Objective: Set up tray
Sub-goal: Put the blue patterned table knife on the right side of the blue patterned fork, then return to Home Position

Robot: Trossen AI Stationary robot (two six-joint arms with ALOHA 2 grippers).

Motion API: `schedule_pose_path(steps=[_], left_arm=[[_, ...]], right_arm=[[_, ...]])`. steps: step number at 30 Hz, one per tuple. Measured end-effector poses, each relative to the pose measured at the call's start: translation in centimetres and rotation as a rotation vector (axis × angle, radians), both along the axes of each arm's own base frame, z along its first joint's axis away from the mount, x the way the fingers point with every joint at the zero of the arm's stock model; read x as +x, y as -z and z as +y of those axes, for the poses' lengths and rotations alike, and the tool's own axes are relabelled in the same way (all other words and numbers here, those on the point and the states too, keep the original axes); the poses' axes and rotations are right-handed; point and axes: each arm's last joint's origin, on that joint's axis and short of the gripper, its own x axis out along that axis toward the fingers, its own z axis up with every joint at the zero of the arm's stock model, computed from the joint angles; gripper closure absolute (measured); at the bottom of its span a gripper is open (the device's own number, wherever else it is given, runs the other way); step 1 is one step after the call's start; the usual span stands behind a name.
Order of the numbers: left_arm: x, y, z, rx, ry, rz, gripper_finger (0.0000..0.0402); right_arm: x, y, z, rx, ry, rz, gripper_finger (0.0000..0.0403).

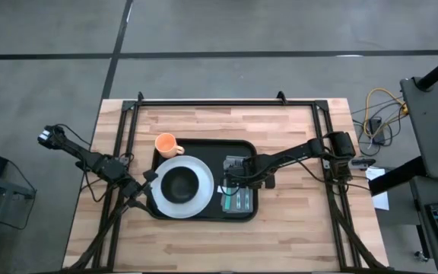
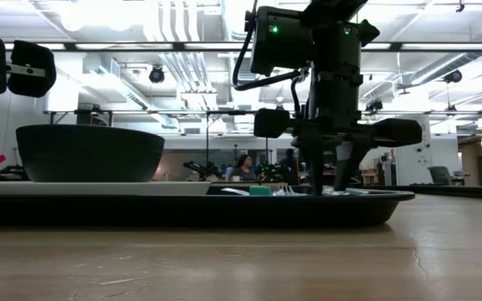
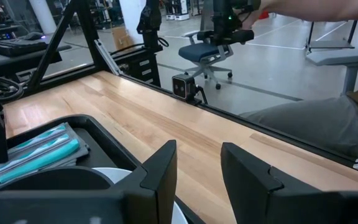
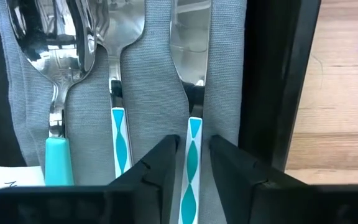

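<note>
A large black tray with rounded corners and a raised rim lies flat near the middle of a pale wooden tabletop, seen from above. On its left part sits a white plate carrying a dark bowl; on its right part a grey napkin is spread, and on it lie a spoon, a fork and a knife, side by side, with teal or teal-patterned handles. An orange mug stands in the tray's far left corner. The right hand hovers low over the cutlery, its fingers standing slightly apart on either side of the knife's handle without clamping it, so it appears released. The left hand waits at the tray's left edge beside the plate, fingers apart and gripping nothing. The tray looks stiff and fairly light by itself, but loaded as it is it would likely feel heavier and unbalanced toward the plate and bowl. Its surface looks smooth, so the dishes could slide if it tilts, and the crockery is breakable. The best hold is probably the raised rim at the two short ends, one hand on each, kept level.
</note>
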Motion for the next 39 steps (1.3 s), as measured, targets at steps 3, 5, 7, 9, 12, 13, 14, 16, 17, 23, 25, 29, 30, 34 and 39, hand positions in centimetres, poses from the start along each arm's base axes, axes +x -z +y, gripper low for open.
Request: schedule_pose_path(steps=[3,5,7,9,12,13,14,16,17,23,25,29,30,34,39], left_arm=[[0.0,0.0,0.0,0.0,0.0,0.0,0.0295],[0.0,0.0,0.0,0.0,0.0,0.0,0.0295],[0.0,0.0,0.0,0.0,0.0,0.0,0.0295],[0.0,0.0,0.0,0.0,0.0,0.0,0.0295],[0.0,0.0,0.0,0.0,0.0,0.0,0.0295],[0.0,0.0,0.0,0.0,0.0,0.0,0.0295],[0.0,0.0,0.0,0.0,0.0,0.0,0.0295],[0.0,0.0,0.0,0.0,0.0,0.0,0.0295],[0.0,0.0,0.0,0.0,0.0,0.0,0.0295],[0.0,0.0,0.0,0.0,0.0,0.0,0.0295],[0.0,0.0,0.0,0.0,0.0,0.0,0.0295],[0.0,0.0,0.0,0.0,0.0,0.0,0.0295],[0.0,0.0,0.0,0.0,0.0,0.0,0.0295],[0.0,0.0,0.0,0.0,0.0,0.0,0.0295],[0.0,0.0,0.0,0.0,0.0,0.0,0.0295]], right_arm=[[0.0,0.0,0.0,0.0,0.0,0.0,0.0305],[0.0,0.0,0.0,0.001,-0.001,0.001,0.0302],[0.0,0.0,0.0,0.0,-0.009,0.001,0.0301],[0.0,0.0,0.0,0.0,-0.016,0.002,0.0303],[0.1,-0.2,0.0,-0.002,-0.037,-0.001,0.0308],[0.1,-0.2,-0.1,-0.003,-0.044,-0.003,0.0309],[0.2,-0.3,-0.2,-0.003,-0.053,-0.006,0.0311],[0.4,-0.6,-0.5,-0.005,-0.067,-0.014,0.0315],[0.5,-0.7,-0.7,-0.006,-0.075,-0.017,0.0317],[0.8,-1.7,-1.9,-0.015,-0.113,0.001,0.0327],[0.7,-2.0,-2.2,-0.017,-0.115,0.022,0.033],[0.7,-2.4,-2.7,-0.021,-0.155,0.039,0.0329],[0.7,-2.4,-2.8,-0.024,-0.176,0.039,0.0328],[1.1,-2.9,-3.1,-0.026,-0.206,0.014,0.0322],[1.8,-3.8,-3.0,-0.027,-0.204,-0.029,0.0316]])
